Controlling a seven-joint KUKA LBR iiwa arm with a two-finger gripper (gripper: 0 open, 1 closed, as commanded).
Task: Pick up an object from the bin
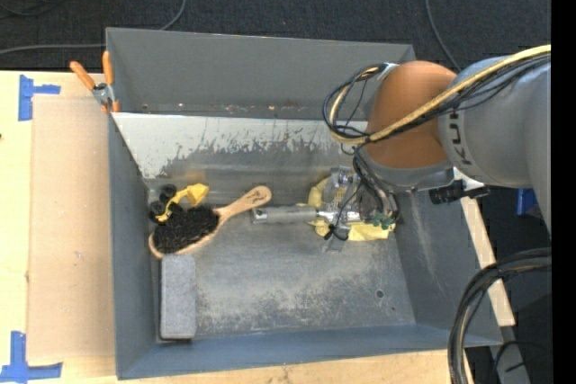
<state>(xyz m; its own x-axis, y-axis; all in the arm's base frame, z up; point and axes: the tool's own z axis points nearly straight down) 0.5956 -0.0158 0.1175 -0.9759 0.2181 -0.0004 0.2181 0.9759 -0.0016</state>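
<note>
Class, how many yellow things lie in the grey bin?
2. A yellow scrap at the left by the hairbrush; a yellow lump at the right under the tool. The arm may hide more.

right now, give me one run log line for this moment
gripper: low over yellow thing, right side of bin | left: hairbrush, grey block | hold: not confirmed

A wooden-handled hairbrush (200, 225) with black bristles is seen at the left, touched by a small yellow-and-black thing (184, 194), perhaps a toy. A grey block (177, 298) is laid just below the brush.
</note>
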